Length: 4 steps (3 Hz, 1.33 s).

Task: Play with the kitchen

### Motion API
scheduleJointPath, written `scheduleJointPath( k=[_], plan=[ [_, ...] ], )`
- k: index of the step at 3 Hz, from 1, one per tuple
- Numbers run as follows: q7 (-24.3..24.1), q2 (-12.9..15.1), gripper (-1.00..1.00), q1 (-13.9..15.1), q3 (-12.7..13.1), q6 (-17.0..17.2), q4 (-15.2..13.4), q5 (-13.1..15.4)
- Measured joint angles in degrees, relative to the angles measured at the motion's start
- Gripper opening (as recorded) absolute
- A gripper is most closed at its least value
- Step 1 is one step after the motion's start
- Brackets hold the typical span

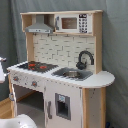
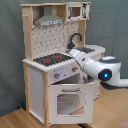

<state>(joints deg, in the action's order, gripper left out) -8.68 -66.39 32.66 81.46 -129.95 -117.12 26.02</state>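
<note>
White robot arm (image 2: 95, 67) at the tall white-and-pale-wood toy kitchen (image 1: 62, 75).
Its tip reaches the black-red stovetop's (image 2: 51, 59) front edge; gripper state cannot be told.

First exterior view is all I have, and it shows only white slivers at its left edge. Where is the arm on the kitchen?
Observer: In the second exterior view the arm reaches in from the second exterior view's right. Its tip is at the front edge of the counter on the kitchen, beside the stovetop.
Operator: Is it on the oven door?
Observer: No. The door sits below the tip, and nothing touches its handle.
Operator: Does it block anything?
Observer: It crosses in front of part of the sink. The faucet rises clear behind it.
</note>
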Motion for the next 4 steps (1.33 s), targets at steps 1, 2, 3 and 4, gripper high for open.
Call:
scheduleJointPath(
  k=[1, 2, 3, 4],
  plan=[
    [4.1, 3.4, 1.00, -2.2, -2.1, 0.9, -1.3, 0.0],
    [7.1, 7.5, 1.00, -5.4, -4.3, 3.2, -3.0, 0.0],
    [8.3, 11.3, 1.00, -9.5, -6.3, 5.7, -5.9, -0.4],
    [8.9, 14.4, 1.00, -12.9, -7.8, 7.0, -9.1, -1.6]
  ],
)
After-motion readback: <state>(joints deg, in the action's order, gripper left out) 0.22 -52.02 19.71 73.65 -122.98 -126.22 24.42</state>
